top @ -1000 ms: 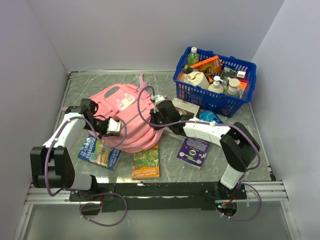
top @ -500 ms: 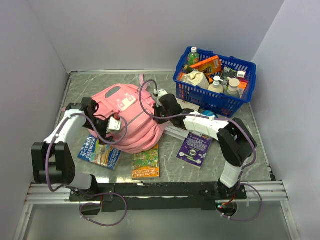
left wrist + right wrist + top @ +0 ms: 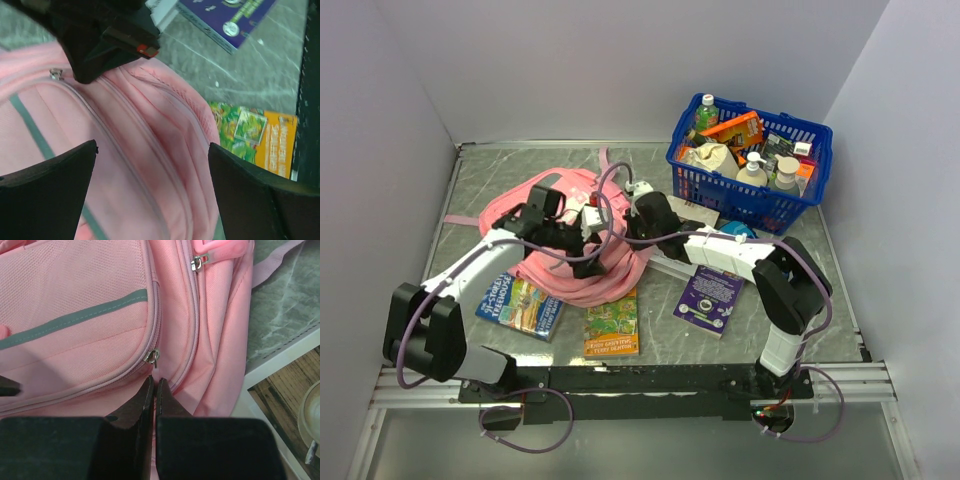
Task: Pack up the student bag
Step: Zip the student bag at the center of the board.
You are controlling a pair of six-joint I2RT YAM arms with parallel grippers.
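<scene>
The student bag (image 3: pixel 552 268) is a soft pink backpack lying left of the table's middle. Over its near right part hangs my left gripper (image 3: pixel 588 243), wide open, with only pink fabric and zip lines between its fingers (image 3: pixel 50 190). In the left wrist view the bag (image 3: pixel 125 115) fills the left and middle of the frame under that gripper (image 3: pixel 152 146). At the bag's right edge my right gripper (image 3: pixel 628 224) is shut. In the right wrist view the right gripper's (image 3: pixel 154 380) tips pinch a thin pale pull just below a metal zip slider (image 3: pixel 152 356) on the bag (image 3: pixel 75 300).
A blue basket (image 3: pixel 750 165) full of bottles and packets stands at the back right. A purple book (image 3: pixel 708 300), an orange-green book (image 3: pixel 612 325) and a blue book (image 3: pixel 520 305) lie near the bag. A flat box (image 3: pixel 690 215) lies under the right arm.
My left gripper has opened and swung from the bag's left side across to its right part. The bag's left side has spread out and shifted. The right gripper stays shut at the zip.
</scene>
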